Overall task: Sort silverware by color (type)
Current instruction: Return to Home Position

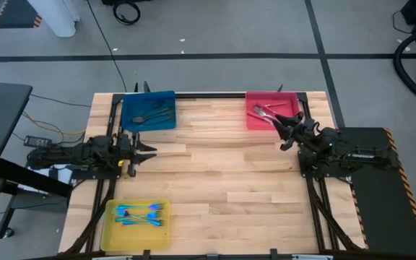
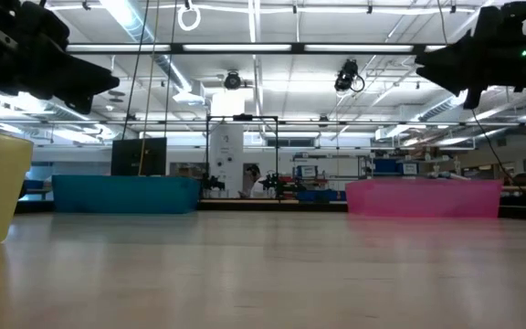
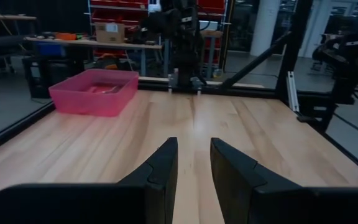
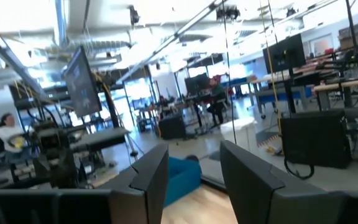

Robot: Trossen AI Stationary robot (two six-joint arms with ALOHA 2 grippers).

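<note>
The silverware lies in three trays. Dark grey pieces [image 1: 154, 114] lie in the blue tray [image 1: 130, 121] at the far left. Pieces with red on them [image 1: 266, 112] lie in the pink tray [image 1: 289, 97] at the far right. Blue-handled pieces [image 1: 139, 214] lie in the yellow tray [image 1: 114, 235] at the near left. My left gripper [image 1: 150, 149] [image 3: 193, 146] stands open at the table's left edge, pointing level across the table, with nothing between its fingers. My right gripper [image 1: 282, 133] [image 4: 194, 149] is open and raised just near of the pink tray, and holds nothing.
The wooden table top [image 1: 222, 180] between the trays is bare. A black frame rail [image 1: 208, 94] runs along the far edge, with struts down both sides. In the low view both arms hang high, left [image 2: 80, 78] and right [image 2: 464, 59].
</note>
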